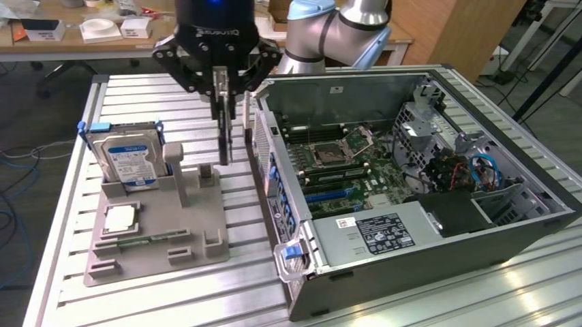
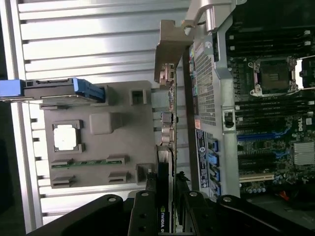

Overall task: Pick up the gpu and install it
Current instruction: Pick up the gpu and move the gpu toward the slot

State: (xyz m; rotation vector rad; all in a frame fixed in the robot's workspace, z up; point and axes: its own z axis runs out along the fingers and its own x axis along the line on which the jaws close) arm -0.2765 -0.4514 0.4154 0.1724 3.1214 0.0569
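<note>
My gripper point(image 1: 231, 92) is shut on the gpu point(image 1: 223, 126), a thin dark card that hangs edge-on and upright. It is held above the grey fixture plate point(image 1: 146, 262), just off the open computer case's point(image 1: 437, 231) rear wall. In the wrist view the gpu point(image 2: 168, 132) runs straight out from between the fingers point(image 2: 146, 211), and its silver end bracket point(image 2: 171, 46) is at the far end. The gripper point(image 2: 166, 201) clamps the card's black end, which carries a small green logo. The motherboard point(image 1: 350, 167) lies exposed inside the case, with blue expansion slots point(image 1: 329, 195) near its middle.
A silver hard drive point(image 1: 133, 158) with a blue-white label stands in the fixture's holder. A processor chip point(image 1: 119, 218) and a green memory stick point(image 1: 150, 238) lie on the plate. The case's power supply point(image 1: 377, 231) sits at its near end. All of this rests on a slatted aluminium table point(image 1: 64, 204).
</note>
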